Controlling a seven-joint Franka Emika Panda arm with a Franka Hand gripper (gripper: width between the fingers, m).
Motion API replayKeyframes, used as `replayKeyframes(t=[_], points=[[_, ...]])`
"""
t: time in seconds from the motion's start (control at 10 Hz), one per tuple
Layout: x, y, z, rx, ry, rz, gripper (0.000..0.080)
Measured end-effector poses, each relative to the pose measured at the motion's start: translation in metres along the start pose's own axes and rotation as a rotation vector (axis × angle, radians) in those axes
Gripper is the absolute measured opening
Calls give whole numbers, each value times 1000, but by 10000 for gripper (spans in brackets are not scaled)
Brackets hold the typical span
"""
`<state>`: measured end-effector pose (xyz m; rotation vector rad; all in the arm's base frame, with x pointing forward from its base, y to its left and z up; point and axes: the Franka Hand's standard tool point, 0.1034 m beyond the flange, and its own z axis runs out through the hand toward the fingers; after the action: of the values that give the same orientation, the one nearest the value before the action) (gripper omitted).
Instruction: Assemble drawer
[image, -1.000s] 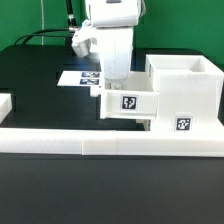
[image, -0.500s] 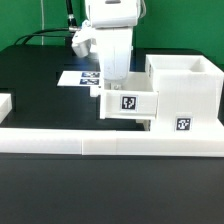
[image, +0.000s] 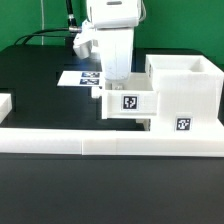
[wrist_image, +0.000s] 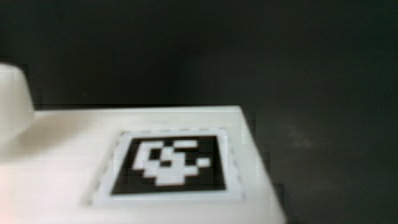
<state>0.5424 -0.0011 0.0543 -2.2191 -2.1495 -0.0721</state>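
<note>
The white drawer casing stands at the exterior view's right, open at the top, with a square tag low on its front. A small white tray with a tag on its front sticks out of the casing toward the exterior view's left. My gripper hangs straight down at the tray's far left end; its fingertips are hidden behind the tray wall. The wrist view shows a white face with a tag close up, and no fingers. I cannot tell whether a second tray sits in the casing.
A long low white wall runs along the front of the black table. The marker board lies behind the arm. A white piece shows at the exterior view's left edge.
</note>
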Motion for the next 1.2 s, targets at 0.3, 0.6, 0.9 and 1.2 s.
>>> replayKeyframes(t=[0.3,0.6,0.9,1.2], points=[[1,0,0,-1,0,1,42],[6,2,-1,-5,-1,8,42],[8,3,0,-10,-2,-22,42],[6,3,0,-14,0,-17,42]])
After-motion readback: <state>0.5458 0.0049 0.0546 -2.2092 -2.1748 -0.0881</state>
